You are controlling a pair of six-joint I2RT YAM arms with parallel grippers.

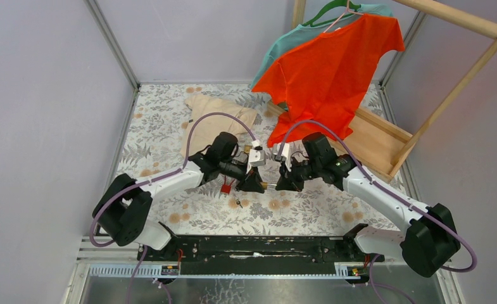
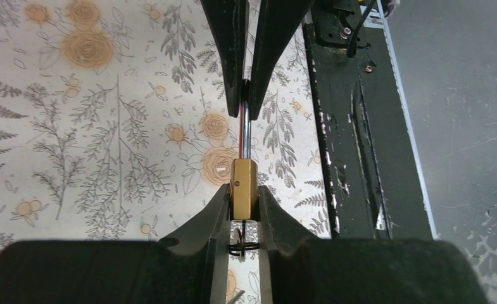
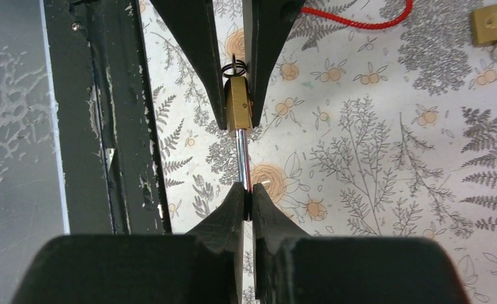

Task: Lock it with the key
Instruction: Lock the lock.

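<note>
We hold padlock between both arms, over floral tablecloth. Left gripper clamped on brass body; right gripper pinched tight on steel shackle. Black key ring at body's far end. Nearby we see red cord and second brass lock; orange shirt hangs behind.

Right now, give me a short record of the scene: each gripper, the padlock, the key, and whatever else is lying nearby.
left gripper: shut on the padlock, on its brass body
right gripper: shut on the padlock's shackle
padlock position: spanning the two grippers, shackle pointing at the right one
key: not clearly visible; a wire ring sits at the body's end
nearby: second brass lock, red cord
</note>
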